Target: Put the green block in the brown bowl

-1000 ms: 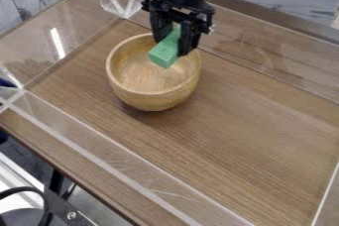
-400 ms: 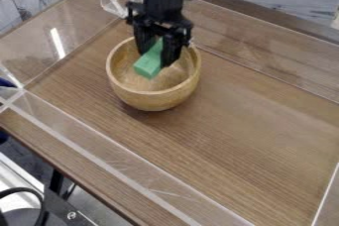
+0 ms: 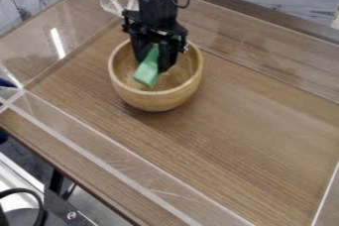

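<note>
The brown bowl [image 3: 155,96] sits on the wooden table at the upper left. My black gripper [image 3: 154,54] points straight down inside the bowl's rim, shut on the green block [image 3: 149,69]. The block hangs tilted between the fingers, its lower end low inside the bowl. Whether that end touches the bowl's floor cannot be told. The block's upper end is hidden by the fingers.
The wooden table [image 3: 225,131] has a clear plastic wall [image 3: 79,136] running along its front-left edge, and another clear wall along the back left [image 3: 59,17]. Open tabletop lies to the right of and in front of the bowl.
The gripper has sunk into the bowl and shifted left with the green block still held. The bowl has moved slightly to the right.
</note>
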Tool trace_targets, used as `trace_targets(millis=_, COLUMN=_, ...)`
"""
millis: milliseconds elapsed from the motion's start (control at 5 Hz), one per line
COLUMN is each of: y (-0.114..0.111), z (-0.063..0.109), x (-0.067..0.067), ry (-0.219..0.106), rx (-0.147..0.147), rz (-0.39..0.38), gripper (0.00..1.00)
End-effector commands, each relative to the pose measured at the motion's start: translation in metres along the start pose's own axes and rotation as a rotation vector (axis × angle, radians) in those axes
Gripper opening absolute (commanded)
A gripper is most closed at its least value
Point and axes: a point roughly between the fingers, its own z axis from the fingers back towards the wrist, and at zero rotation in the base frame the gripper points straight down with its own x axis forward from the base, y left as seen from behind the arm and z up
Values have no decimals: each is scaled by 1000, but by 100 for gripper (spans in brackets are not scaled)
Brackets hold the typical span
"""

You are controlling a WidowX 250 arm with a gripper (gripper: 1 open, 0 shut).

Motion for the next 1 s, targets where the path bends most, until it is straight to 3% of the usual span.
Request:
trace_targets(millis=0, y=6, z=9, x=5, ry=-43, rx=16, rz=12, gripper=0)
trace_targets(millis=800, y=5, z=6, x=6, ry=-36, rx=6, rz=22, gripper=0)
